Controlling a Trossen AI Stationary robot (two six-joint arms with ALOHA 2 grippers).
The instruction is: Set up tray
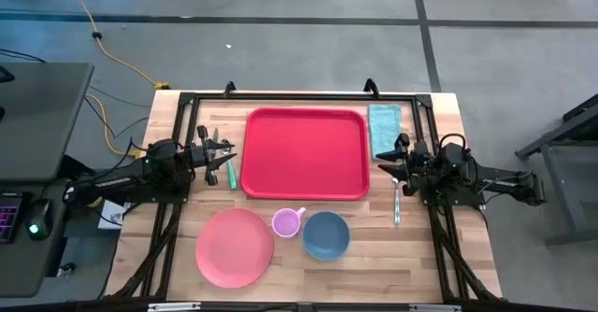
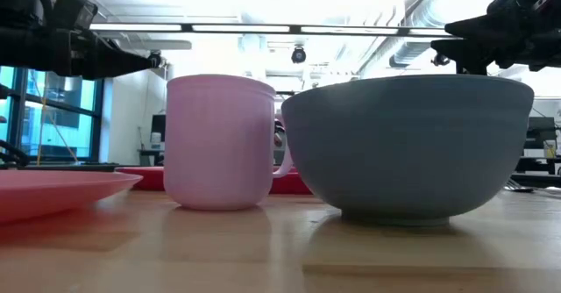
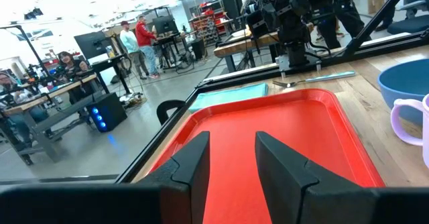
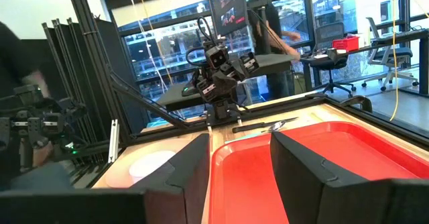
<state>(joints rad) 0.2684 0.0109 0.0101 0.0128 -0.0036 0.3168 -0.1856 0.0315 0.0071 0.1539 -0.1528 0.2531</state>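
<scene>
The red tray [image 1: 306,153] lies flat at the table's far middle, also seen in the left wrist view [image 3: 281,137] and right wrist view [image 4: 335,157]. Nearer lie a pink plate [image 1: 234,247], a pink mug [image 1: 287,222] and a blue bowl [image 1: 325,234]. A teal napkin [image 1: 384,128] rests right of the tray, a fork [image 1: 397,205] beside my right gripper, and a teal-handled utensil [image 1: 232,172] left of the tray. My left gripper [image 1: 224,150] hovers open at the tray's left edge; my right gripper [image 1: 392,160] hovers open at its right edge.
A black metal frame [image 1: 308,95] runs along the table's far and side edges. Bare wood shows on the near right of the table [image 1: 420,256]. People and workbenches stand in the room beyond the table.
</scene>
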